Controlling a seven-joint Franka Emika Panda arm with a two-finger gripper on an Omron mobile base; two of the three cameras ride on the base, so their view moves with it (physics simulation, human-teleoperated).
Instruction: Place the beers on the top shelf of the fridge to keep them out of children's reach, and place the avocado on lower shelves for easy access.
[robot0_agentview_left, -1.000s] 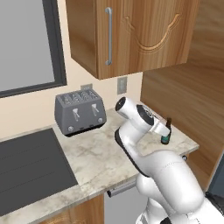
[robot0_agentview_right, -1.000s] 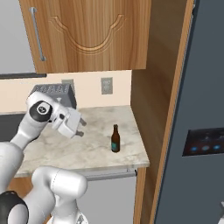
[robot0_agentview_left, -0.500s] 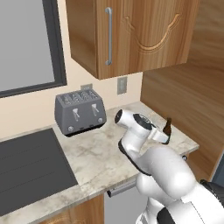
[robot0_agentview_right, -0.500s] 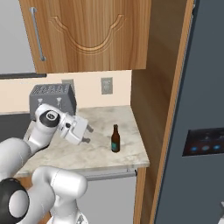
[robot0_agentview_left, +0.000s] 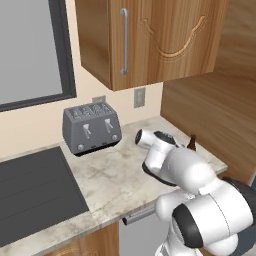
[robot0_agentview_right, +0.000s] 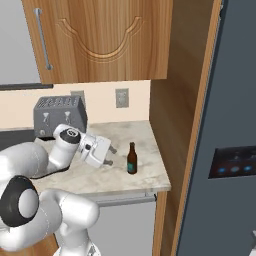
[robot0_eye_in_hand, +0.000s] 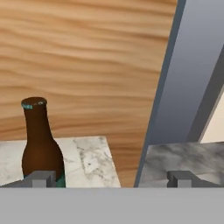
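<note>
One of the beers, a brown bottle (robot0_agentview_right: 132, 158) with a teal label, stands upright near the counter's right end, beside the wooden panel. My gripper (robot0_agentview_right: 112, 156) hangs just left of it, open, fingers pointing at it with a small gap between. In the hand view the bottle (robot0_eye_in_hand: 40, 148) rises behind the left fingertip (robot0_eye_in_hand: 41, 178), and nothing sits between the fingers of the gripper (robot0_eye_in_hand: 111, 179). From the left base view my arm hides all but the bottle's neck (robot0_agentview_left: 191, 142). The fridge (robot0_agentview_right: 235, 125) stands shut at the right. The avocado and the shelves are out of view.
A grey toaster (robot0_agentview_left: 91, 128) sits at the back of the marble counter (robot0_agentview_left: 110, 180), with a black cooktop (robot0_agentview_left: 35, 192) to its left. Wooden wall cabinets (robot0_agentview_right: 100, 40) hang overhead. A tall wooden panel (robot0_agentview_right: 175, 115) separates counter and fridge.
My arm has dropped lower and the hand has swung right across the counter, closing in on the brown bottle. The fingers stayed apart and the bottle has not moved.
</note>
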